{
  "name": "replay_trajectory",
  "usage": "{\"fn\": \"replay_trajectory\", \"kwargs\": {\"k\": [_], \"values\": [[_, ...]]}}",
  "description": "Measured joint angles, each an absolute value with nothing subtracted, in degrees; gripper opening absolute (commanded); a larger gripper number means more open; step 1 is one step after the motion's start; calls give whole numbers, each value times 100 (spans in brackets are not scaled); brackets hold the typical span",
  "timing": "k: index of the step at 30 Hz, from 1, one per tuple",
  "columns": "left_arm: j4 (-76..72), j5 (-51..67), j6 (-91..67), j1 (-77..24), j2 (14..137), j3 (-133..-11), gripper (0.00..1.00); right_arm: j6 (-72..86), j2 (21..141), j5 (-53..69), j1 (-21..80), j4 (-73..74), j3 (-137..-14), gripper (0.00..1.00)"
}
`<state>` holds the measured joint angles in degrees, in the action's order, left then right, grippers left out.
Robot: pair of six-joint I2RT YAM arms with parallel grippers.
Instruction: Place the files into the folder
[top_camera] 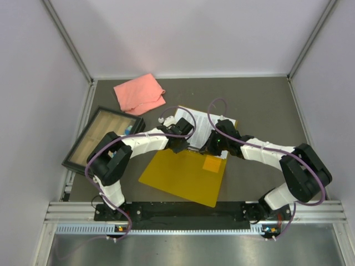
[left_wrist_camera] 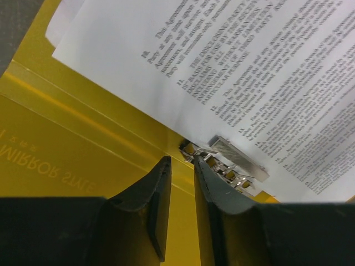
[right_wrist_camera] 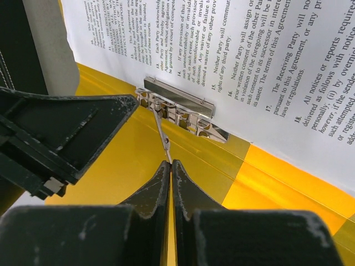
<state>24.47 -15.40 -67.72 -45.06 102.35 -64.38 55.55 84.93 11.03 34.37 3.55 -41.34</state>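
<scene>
The yellow folder (top_camera: 177,177) lies open in front of the arms. The white printed files (top_camera: 202,124) lie on its far half, their near edge at the metal clip (right_wrist_camera: 177,102). My right gripper (right_wrist_camera: 171,164) is shut on the tip of the clip's thin metal lever (right_wrist_camera: 162,133), which stands raised from the clip. My left gripper (left_wrist_camera: 182,163) hovers just short of the clip (left_wrist_camera: 236,160), jaws a narrow gap apart with nothing between them, over the folder's inner fold (left_wrist_camera: 66,144). The files (left_wrist_camera: 222,61) fill the upper part of that view. Both grippers (top_camera: 178,145) (top_camera: 208,147) meet at the folder's fold.
A pink cloth (top_camera: 140,93) lies at the back left. A black-framed tray (top_camera: 100,138) sits at the left edge by the left arm. The left gripper's body (right_wrist_camera: 61,133) is close beside the right fingers. Walls enclose the table on three sides.
</scene>
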Motion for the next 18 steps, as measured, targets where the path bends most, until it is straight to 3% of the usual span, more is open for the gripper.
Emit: {"fn": "replay_trajectory", "kwargs": {"k": [12, 18], "values": [[2342, -1457, -7137, -4506, 10287, -6287, 26, 5555, 8493, 1109, 3437, 336, -4134, 0], [2309, -1411, -7260, -4506, 10348, -6309, 17, 5553, 8495, 1107, 3437, 316, -4134, 0]]}}
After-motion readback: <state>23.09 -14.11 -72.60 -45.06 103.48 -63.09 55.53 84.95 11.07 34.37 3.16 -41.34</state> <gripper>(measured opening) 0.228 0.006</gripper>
